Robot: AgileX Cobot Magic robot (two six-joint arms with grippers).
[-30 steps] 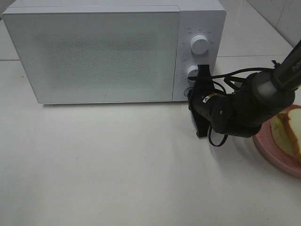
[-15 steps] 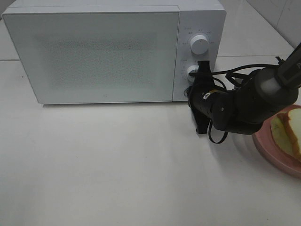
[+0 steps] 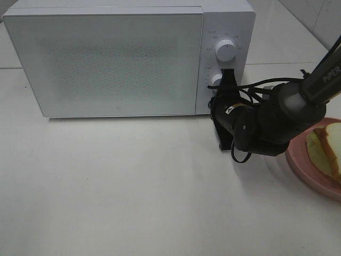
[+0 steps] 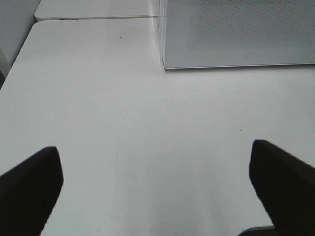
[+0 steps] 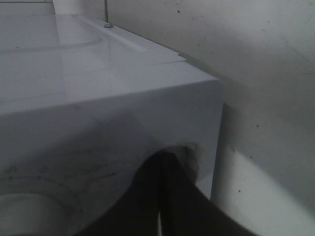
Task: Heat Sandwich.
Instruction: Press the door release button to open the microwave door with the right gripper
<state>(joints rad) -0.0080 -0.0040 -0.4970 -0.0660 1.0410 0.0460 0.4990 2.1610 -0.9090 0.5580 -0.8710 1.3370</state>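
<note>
White is covering nearly everything here: a white microwave [image 3: 106, 58] is standing at the far side of the white worktop [image 3: 133, 192], and its door [image 3: 101, 32] is sitting shut. On the right of the door the control panel [image 3: 240, 26] is showing an upper knob [image 3: 226, 51] and a lower knob [image 3: 217, 80].

The right arm [image 3: 277, 122] is reaching in from the right, lying low over the worktop, with black cables [image 3: 258, 84] looping beside it. The right tool [image 3: 214, 103] is pointing at the near right corner of the panel, just below the lower knob. In the right wrist view its fingers are lying together with nothing between them, and the right tool [image 5: 166, 158] is resting its tips against a round button [image 5: 191, 153] at the corner of the microwave; how hard it is pushing is not showing.

The sandwich [image 3: 326, 148] is lying on a pink plate [image 3: 301, 162] at the right edge of the worktop, just right of the right arm and well apart from the microwave door. Plate and sandwich are being cut off by the edge of the high view.

The left tool [image 4: 153, 147] is appearing only in its wrist view: its two dark fingers [image 4: 29, 189] are standing wide apart over bare worktop, gripping nothing, with the left near corner of the microwave lying ahead of them
</note>
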